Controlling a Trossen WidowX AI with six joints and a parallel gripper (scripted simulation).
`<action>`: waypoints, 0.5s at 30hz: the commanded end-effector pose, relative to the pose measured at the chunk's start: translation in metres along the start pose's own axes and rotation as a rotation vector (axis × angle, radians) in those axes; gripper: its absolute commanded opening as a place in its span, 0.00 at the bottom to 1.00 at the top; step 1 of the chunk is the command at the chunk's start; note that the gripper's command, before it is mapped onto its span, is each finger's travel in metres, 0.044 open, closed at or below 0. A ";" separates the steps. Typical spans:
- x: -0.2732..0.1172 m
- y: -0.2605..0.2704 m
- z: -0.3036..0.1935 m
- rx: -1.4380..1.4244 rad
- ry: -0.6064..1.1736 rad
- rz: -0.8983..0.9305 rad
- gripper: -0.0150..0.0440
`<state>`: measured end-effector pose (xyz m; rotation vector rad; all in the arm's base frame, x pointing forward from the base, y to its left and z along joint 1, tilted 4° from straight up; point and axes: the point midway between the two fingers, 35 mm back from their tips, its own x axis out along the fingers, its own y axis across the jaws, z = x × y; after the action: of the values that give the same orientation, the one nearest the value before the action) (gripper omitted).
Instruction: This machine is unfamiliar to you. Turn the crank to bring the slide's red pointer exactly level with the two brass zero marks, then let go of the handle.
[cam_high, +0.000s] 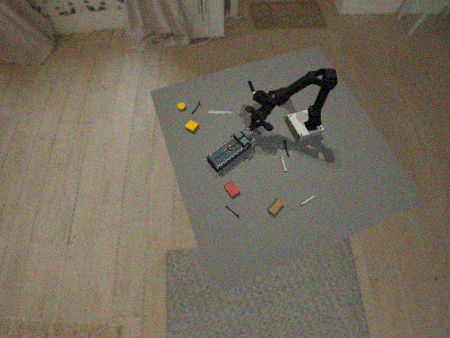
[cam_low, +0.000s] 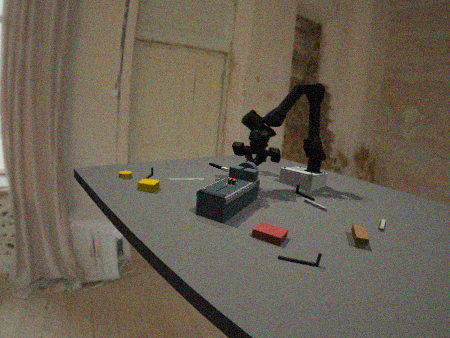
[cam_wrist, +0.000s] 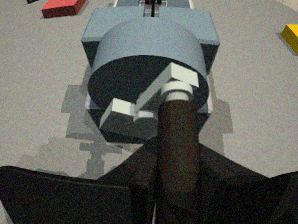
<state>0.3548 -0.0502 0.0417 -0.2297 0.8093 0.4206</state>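
The machine (cam_high: 223, 156) (cam_low: 212, 202) (cam_wrist: 150, 42) is a long blue-grey box with a round drum housing at the end facing my arm. A pale crank arm (cam_wrist: 156, 89) crosses the drum's dark face, with its dark brown handle (cam_wrist: 177, 130) at the right in the wrist view. My gripper (cam_high: 252, 128) (cam_low: 257, 162) (cam_wrist: 170, 145) is shut on the handle. A small red-orange spot (cam_high: 230, 148) (cam_low: 232, 181) marks the pointer area, about midway along the box top. The pointer and brass marks are too small and blurred to tell apart, so their alignment cannot be read.
A red block (cam_high: 232, 189) (cam_low: 270, 233) and an orange block (cam_high: 276, 207) (cam_low: 360, 235) lie nearer the front. A yellow block (cam_high: 192, 125) (cam_low: 148, 185) and yellow disc (cam_high: 181, 106) (cam_low: 125, 174) lie at left. Several thin black and white rods lie around.
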 end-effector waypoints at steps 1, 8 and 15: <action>0.003 -0.008 -0.003 0.002 0.004 -0.017 0.25; 0.007 -0.013 -0.007 0.001 0.005 -0.017 0.25; 0.012 -0.017 -0.013 0.001 0.005 -0.017 0.25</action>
<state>0.3595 -0.0614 0.0315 -0.2322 0.8054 0.4131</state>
